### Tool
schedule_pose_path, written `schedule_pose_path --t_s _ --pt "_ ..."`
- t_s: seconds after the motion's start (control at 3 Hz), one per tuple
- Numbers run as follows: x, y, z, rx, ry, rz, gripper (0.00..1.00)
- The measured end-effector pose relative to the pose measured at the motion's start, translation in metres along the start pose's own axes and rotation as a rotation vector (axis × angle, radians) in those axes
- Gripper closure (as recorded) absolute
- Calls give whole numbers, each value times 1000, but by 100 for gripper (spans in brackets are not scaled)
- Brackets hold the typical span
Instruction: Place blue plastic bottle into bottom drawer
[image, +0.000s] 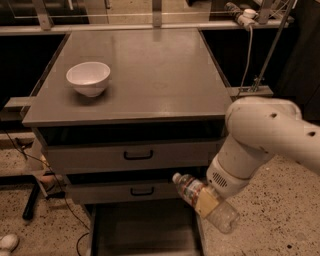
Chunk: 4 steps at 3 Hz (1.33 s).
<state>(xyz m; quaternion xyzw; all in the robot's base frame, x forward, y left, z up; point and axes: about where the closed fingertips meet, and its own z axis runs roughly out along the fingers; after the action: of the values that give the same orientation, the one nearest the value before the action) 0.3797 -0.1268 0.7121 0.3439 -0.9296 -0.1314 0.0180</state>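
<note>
The blue plastic bottle (189, 188) is clear and ribbed, with a white cap and a red-green-white label band. It lies tilted, cap up-left and base down-right. My gripper (206, 202) is shut on its middle, with a tan finger pad (208, 203) across it. The bottle hangs in the air at the height of the middle drawer's right end, above the right front corner of the bottom drawer (93, 231). That drawer is pulled open, showing grey side walls and a dark floor. My white arm (260, 135) comes in from the right.
A white bowl (89, 78) stands on the grey cabinet top (150, 70) at the left. The top drawer (138, 155) and the middle drawer (142, 191) are shut, with black handles. Cables (60, 200) and a white object (8, 243) lie on the floor at the left.
</note>
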Motion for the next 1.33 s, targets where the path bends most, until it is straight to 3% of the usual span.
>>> schedule_pose_path --t_s 0.67,1.0,1.33 --pt "6 5 10 -12 18 -6 100" --pt "11 17 80 -121 54 88 100" --pt "-5 5 153 -185 25 235 100"
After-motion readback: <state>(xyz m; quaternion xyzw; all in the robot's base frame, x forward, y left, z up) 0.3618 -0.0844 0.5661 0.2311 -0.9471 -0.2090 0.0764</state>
